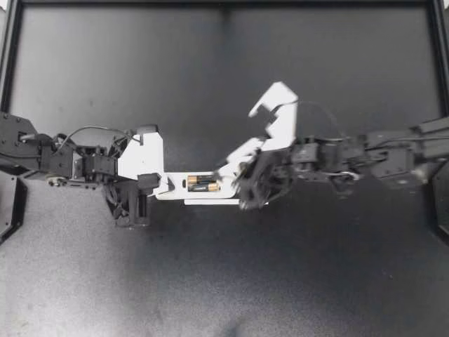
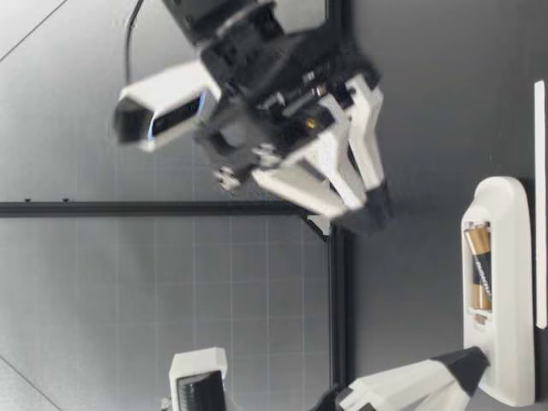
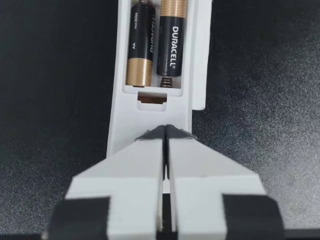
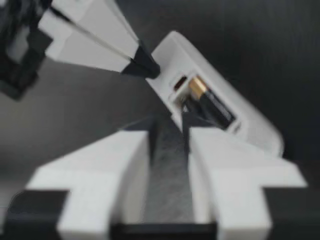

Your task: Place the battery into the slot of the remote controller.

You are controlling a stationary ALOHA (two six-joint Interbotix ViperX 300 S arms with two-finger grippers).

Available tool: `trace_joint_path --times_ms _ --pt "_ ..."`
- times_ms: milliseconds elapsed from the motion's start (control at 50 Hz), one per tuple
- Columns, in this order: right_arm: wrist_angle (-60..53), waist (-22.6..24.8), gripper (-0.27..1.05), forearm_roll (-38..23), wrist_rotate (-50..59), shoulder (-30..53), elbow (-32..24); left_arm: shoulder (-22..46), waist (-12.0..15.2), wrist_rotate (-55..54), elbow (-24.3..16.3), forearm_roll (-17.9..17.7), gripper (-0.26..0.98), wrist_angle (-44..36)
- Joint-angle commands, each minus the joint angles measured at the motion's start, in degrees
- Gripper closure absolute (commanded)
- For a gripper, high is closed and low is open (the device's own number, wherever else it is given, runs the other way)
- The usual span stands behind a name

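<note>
Black-tipped white fingers of my left gripper (image 1: pixel 158 185) are closed together, tips resting on the end of the white plastic remote controller (image 1: pixel 175 191). Two black-and-copper cylindrical batteries (image 1: pixel 203 184) lie side by side in its slot. My right gripper (image 1: pixel 230 174) hovers above the remote, fingers narrowly parted, empty.

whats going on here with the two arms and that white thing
Two robot arms are working on a white remote controller lying on the table, with its battery slot facing up. My left gripper has its fingers shut, tips resting on the remote's end as if to steady it. Two batteries sit side by side in the slot. My right gripper hangs above the remote, fingers slightly apart and empty.
</note>
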Motion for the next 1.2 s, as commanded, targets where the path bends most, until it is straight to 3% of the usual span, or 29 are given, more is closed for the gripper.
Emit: trace_joint_path --times_ms 0,180,340,1180 --pt "-0.53 -0.18 0.61 -0.26 9.58 -3.16 0.88 -0.7 0.18 -0.18 -0.44 -0.18 0.88 0.09" --pt "1.05 0.18 0.82 -0.44 20.83 -2.9 1.49 -0.53 0.18 -0.18 -0.44 -0.26 0.88 0.09" --pt "1.67 0.18 0.91 -0.62 25.75 -0.79 0.7 -0.35 0.18 -0.18 -0.44 -0.44 0.88 0.09" --pt "4.22 0.7 0.92 -1.93 25.93 5.45 -4.13 0.09 0.18 -0.18 -0.18 -0.62 0.88 0.09"
